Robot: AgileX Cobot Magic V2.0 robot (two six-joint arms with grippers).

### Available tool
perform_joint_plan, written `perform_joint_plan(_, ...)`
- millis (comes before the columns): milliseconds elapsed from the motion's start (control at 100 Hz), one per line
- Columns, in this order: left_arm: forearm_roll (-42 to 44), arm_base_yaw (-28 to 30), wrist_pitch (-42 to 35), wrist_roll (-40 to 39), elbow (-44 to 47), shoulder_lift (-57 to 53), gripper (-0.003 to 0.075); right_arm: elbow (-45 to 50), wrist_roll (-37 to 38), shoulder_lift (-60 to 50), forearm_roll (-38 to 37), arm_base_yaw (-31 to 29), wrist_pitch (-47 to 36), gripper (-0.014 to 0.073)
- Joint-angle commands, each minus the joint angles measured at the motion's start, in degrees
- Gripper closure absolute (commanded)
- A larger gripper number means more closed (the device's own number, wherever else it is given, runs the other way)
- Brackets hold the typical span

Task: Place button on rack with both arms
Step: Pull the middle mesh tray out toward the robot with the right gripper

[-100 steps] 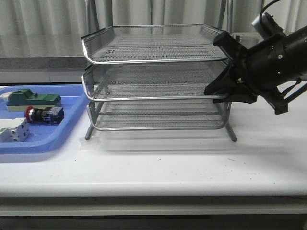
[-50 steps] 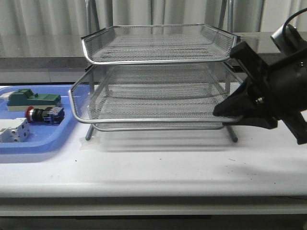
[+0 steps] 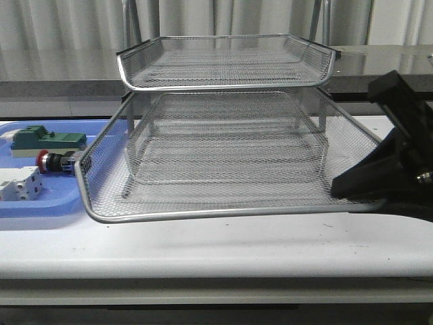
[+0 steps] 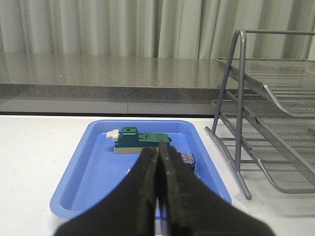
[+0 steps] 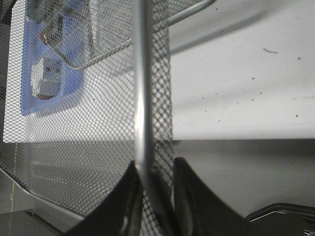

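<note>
Nearest the camera in the front view, the right pincer [image 3: 369,193] sits low at the desk's [image 3: 223,240] right edge, its fingers clamped on the front right rim of the rack's [image 3: 223,61] middle tray [image 3: 223,211]; the right wrist view shows the two fingers [image 5: 129,196] pressed to either side of the mesh wall and its silver rim wire. That tray stands drawn well out toward the front of the desk, its front left corner reaching over the near edge of the blue tray [image 3: 40,203].

Farther back and to the left, the button [image 3: 57,162] lies on its side in the blue tray, red cap pointing left, long axis running left to right, between the white terminal block [image 3: 17,184] in front and the green block [image 3: 44,139] behind. It lies just beside the drawn tray's left corner.

The left pincer [image 4: 157,167] has its fingers pressed together and holds nothing. Seen from its wrist, it hovers back in front of the blue tray, pointing level toward it, with the button [image 4: 186,159] just ahead of and slightly right of its tips, mostly hidden behind them. The left arm is clearly the nearer one, so the pick likely falls to it: open the fingers, then close across the button's short width.
</note>
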Motion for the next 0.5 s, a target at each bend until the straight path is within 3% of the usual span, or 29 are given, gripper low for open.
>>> perform_joint_plan(0,-0.42,0.13,-4.62,-0.58,2.68,-1.8,0.074,0.15,-1.83,-1.34,-4.44,-0.33,-6.95,0.0491)
perform_joint_plan(230,-0.42,0.13,-4.62,-0.58,2.68,-1.8,0.074,0.15,-2.0,-1.54,-4.55,-0.33,-5.98,0.0118)
perform_joint_plan(300,-0.42,0.13,-4.62,-0.58,2.68,-1.8,0.074,0.15,-2.05,-2.35,-5.16,-0.33,-5.54,0.008)
perform_joint_plan(490,-0.42,0.13,-4.62,-0.58,2.68,-1.8,0.074,0.15,-2.0,-7.68,-6.4,-0.33,-4.64,0.0087)
